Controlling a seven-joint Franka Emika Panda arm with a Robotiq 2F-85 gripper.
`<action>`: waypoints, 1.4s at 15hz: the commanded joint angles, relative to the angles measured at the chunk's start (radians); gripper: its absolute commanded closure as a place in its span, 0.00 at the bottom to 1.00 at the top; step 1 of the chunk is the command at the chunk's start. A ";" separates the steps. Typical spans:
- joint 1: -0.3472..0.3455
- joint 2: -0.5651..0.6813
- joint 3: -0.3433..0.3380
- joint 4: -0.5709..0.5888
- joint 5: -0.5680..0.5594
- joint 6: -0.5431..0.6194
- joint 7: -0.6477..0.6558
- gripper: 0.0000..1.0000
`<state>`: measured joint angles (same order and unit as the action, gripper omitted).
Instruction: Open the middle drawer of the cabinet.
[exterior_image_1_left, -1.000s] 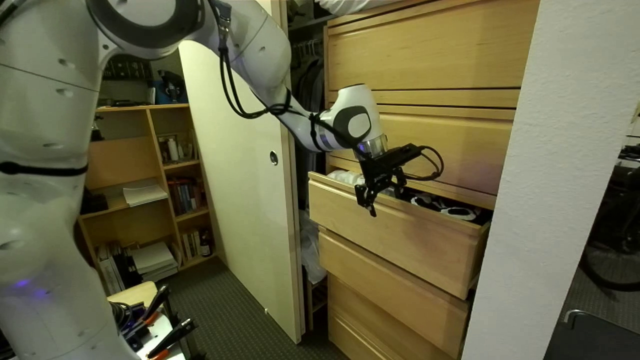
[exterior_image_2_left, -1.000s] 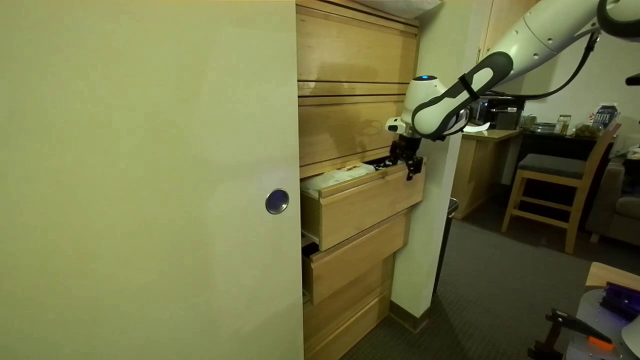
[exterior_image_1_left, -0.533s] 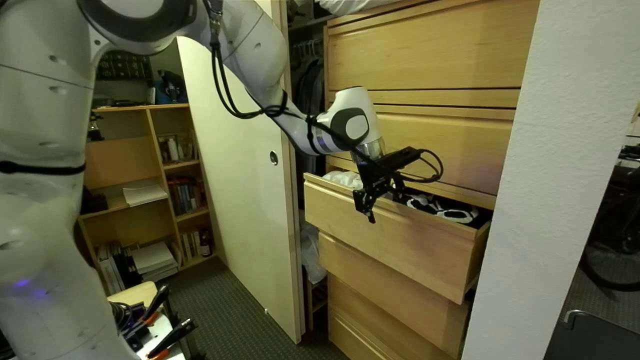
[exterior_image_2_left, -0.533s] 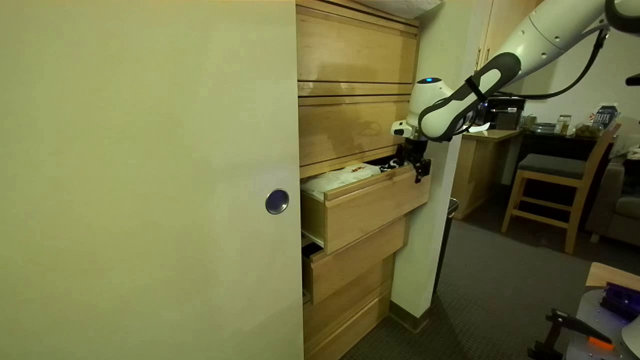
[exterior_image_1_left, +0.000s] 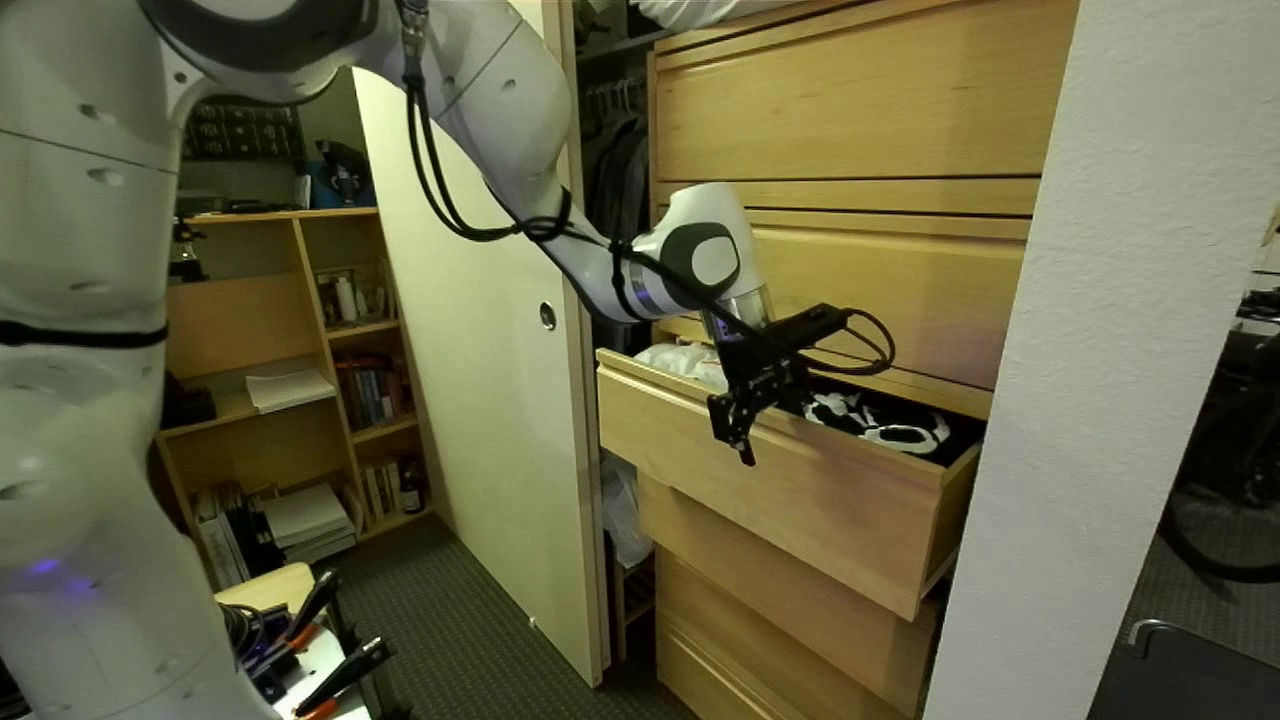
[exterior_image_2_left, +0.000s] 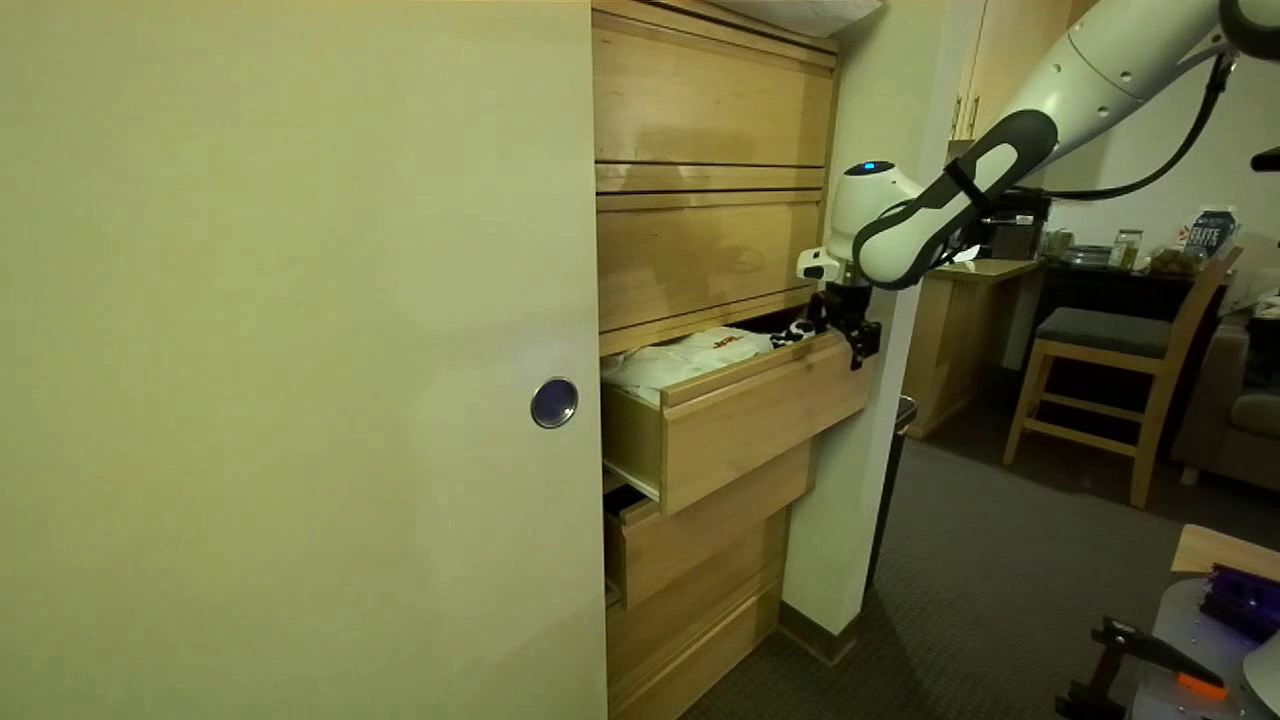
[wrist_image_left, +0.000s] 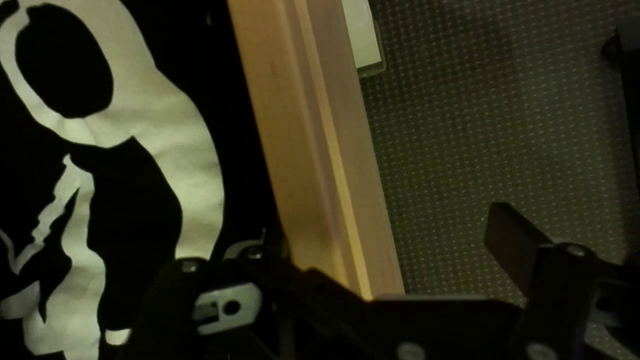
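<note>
The cabinet of light-wood drawers shows in both exterior views. Its middle drawer stands pulled well out, also in an exterior view, with white cloth and black-and-white fabric inside. My gripper points down and straddles the drawer's front panel, as an exterior view also shows. In the wrist view the gripper is open. One finger is inside the drawer at the panel's inner face. The outer finger stands apart from the front over the floor.
The drawer below is slightly out, also in an exterior view. A pale door panel covers the cabinet's one side. A wall post stands close at the other. A bookshelf is behind the arm; clamps lie at its base.
The middle drawer has slid further out of the cabinet, overhanging the lower drawer more. My gripper and arm have moved outward with it, and more of the contents shows.
</note>
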<state>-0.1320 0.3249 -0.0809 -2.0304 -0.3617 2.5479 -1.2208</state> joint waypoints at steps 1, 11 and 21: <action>-0.020 -0.070 -0.016 -0.078 -0.035 -0.006 -0.039 0.00; -0.091 -0.173 -0.037 -0.224 0.014 0.136 -0.186 0.00; -0.124 -0.295 -0.031 -0.385 0.259 0.162 -0.570 0.00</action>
<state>-0.2471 0.1128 -0.1190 -2.3300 -0.1699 2.7433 -1.6717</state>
